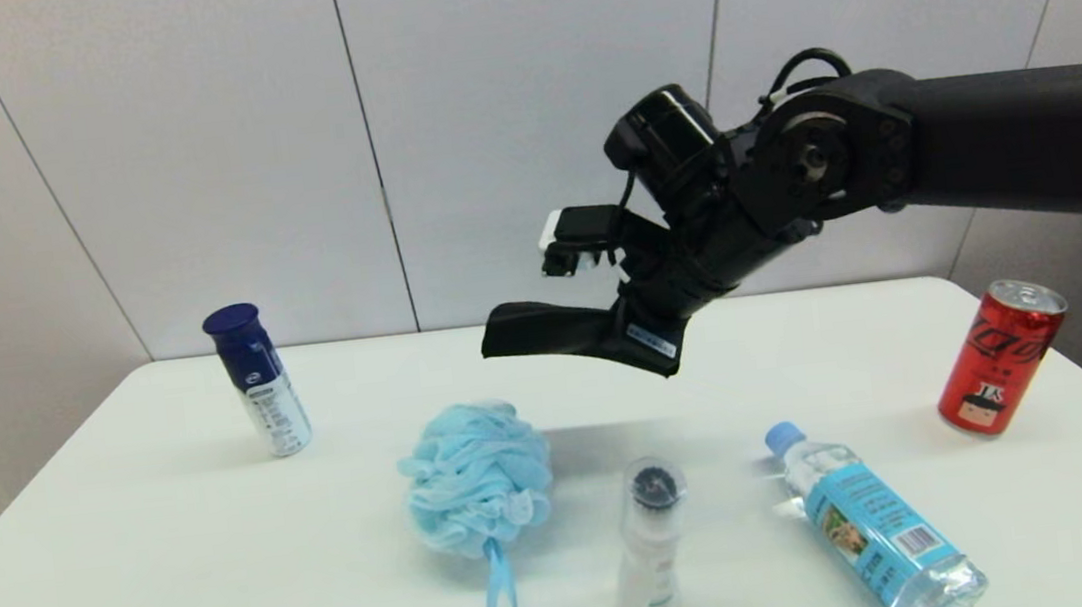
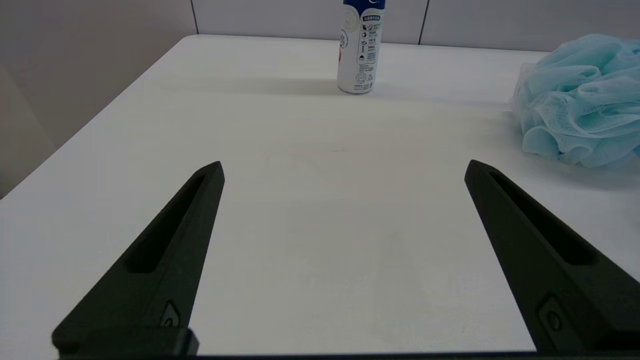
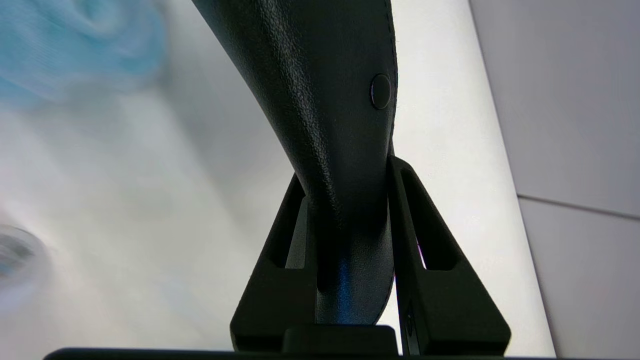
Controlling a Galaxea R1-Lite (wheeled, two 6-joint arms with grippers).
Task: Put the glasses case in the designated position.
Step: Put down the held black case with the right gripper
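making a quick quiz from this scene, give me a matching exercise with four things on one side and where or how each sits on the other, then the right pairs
Things:
1. glasses case
2. red can
3. water bottle
4. blue-capped spray can

States:
A. lying on its side near the table's front right
B. standing at the table's far left
C. held in the air, clamped by the right gripper
D. standing near the table's right edge

Pairs: 1-C, 2-D, 3-A, 4-B

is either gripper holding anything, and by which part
The right gripper holds the glasses case by one end, above the table. The left gripper is open, empty.
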